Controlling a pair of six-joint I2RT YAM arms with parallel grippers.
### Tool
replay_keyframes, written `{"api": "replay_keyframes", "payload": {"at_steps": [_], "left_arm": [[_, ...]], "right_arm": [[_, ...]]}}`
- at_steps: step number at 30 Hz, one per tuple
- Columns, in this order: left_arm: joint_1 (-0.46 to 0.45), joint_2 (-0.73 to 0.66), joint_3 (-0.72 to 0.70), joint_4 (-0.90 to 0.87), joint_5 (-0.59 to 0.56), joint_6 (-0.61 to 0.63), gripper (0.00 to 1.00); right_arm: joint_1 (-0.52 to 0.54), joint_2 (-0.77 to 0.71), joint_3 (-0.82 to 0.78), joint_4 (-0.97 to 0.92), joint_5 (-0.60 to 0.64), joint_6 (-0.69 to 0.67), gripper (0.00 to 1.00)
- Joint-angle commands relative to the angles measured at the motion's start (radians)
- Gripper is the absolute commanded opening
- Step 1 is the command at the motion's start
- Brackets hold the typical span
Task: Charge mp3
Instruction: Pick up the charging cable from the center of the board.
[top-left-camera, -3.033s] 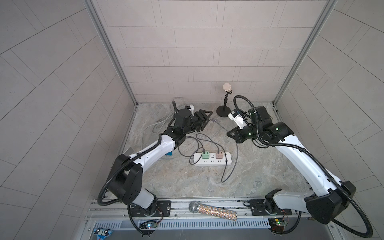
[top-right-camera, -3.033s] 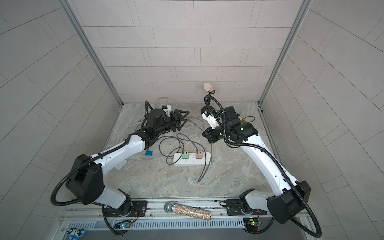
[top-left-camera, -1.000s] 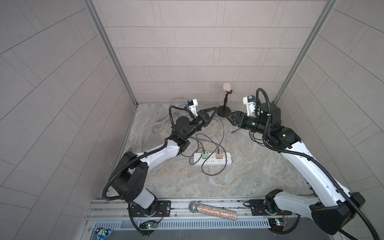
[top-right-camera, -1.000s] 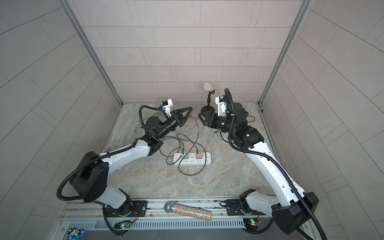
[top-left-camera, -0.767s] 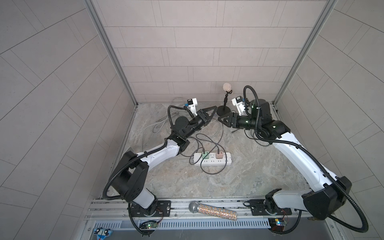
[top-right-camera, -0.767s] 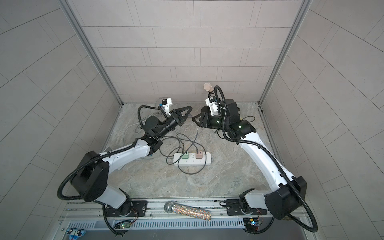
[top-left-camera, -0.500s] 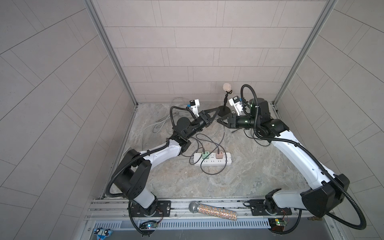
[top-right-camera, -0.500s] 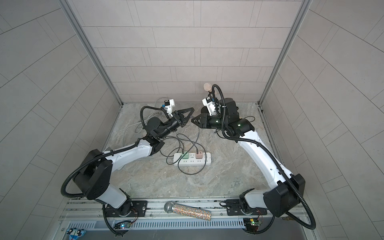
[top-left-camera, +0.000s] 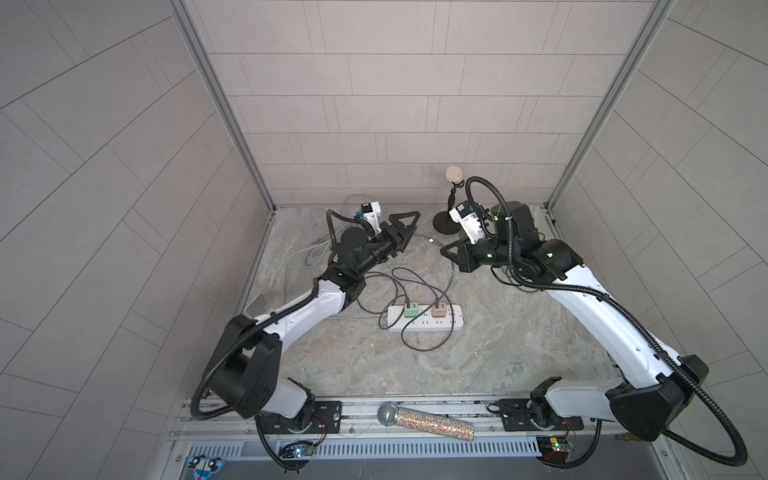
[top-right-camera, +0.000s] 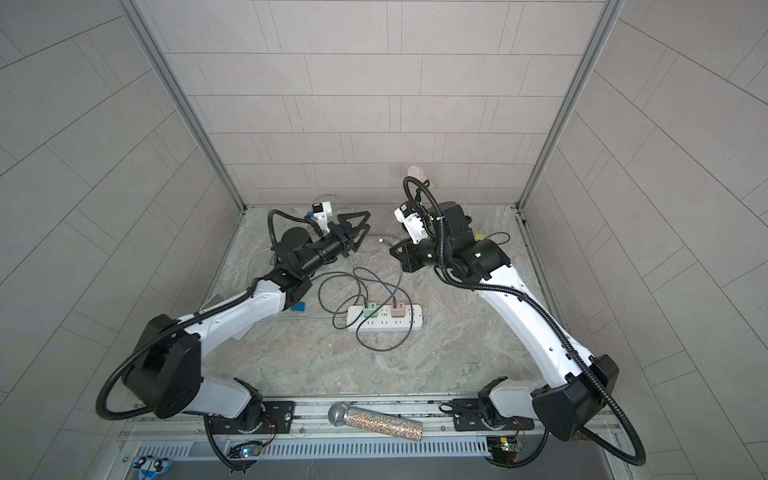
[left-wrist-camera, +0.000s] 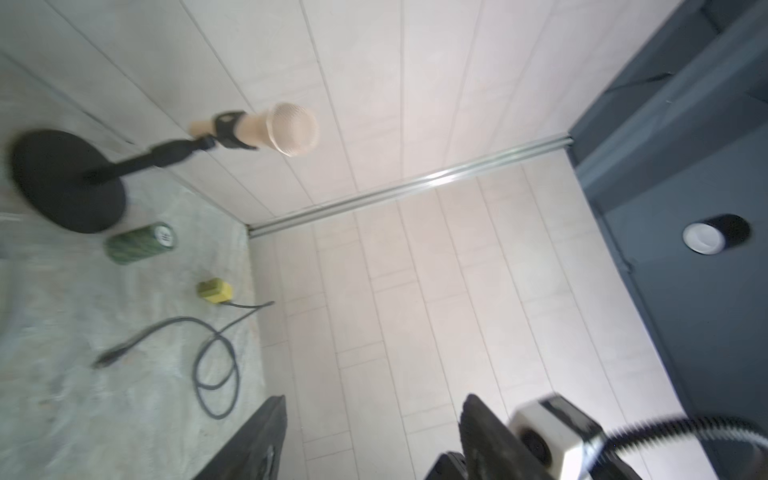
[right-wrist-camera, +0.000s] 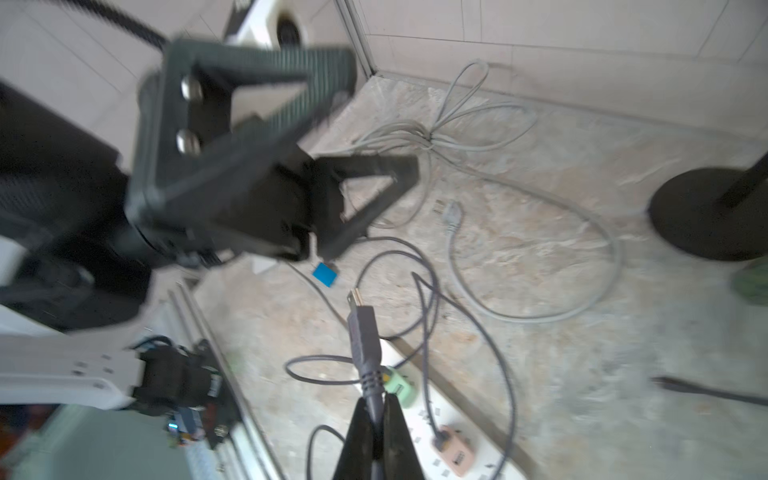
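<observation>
My right gripper (right-wrist-camera: 374, 419) is shut on a dark grey cable just behind its plug (right-wrist-camera: 362, 328), and the plug's metal tip points away from the jaws. In a top view that gripper (top-left-camera: 449, 251) hovers above the middle of the back floor. My left gripper (left-wrist-camera: 370, 440) is open and empty. It faces the right gripper from a short way off (top-right-camera: 361, 228). The mp3, a small blue square (top-right-camera: 297, 307), lies on the floor beside the left forearm, below the left gripper in the right wrist view (right-wrist-camera: 325, 275).
A white power strip (top-left-camera: 424, 323) carries a green charger (top-left-camera: 411, 309) and a pink charger (top-left-camera: 439, 309) with dark cables looping around. A light grey cable (right-wrist-camera: 457, 124), a microphone stand (top-left-camera: 444, 218), a green can (left-wrist-camera: 141, 248) and a yellow block (left-wrist-camera: 215, 291) lie at the back.
The left gripper held the cable end up; the right gripper closed on it and the left gripper opened and let go. The two grippers have drawn slightly apart.
</observation>
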Motion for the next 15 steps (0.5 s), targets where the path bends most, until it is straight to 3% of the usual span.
{"api": "replay_keyframes", "payload": {"at_steps": [1,8,15], "left_arm": [[-0.003,-0.065,0.098,-0.389,0.074,-0.010,0.71],[-0.015,0.011,0.161,-0.478,0.189,-0.110,0.65],[-0.054,0.089,0.151,-0.336,0.219,-0.264,0.61]], "right_arm": [[0.037,-0.011,0.013,-0.082,0.297,-0.269,0.00],[0.162,-0.034,-0.014,0.041,0.499,-0.421,0.00],[0.251,-0.056,-0.070,0.099,0.581,-0.521,0.00]]}}
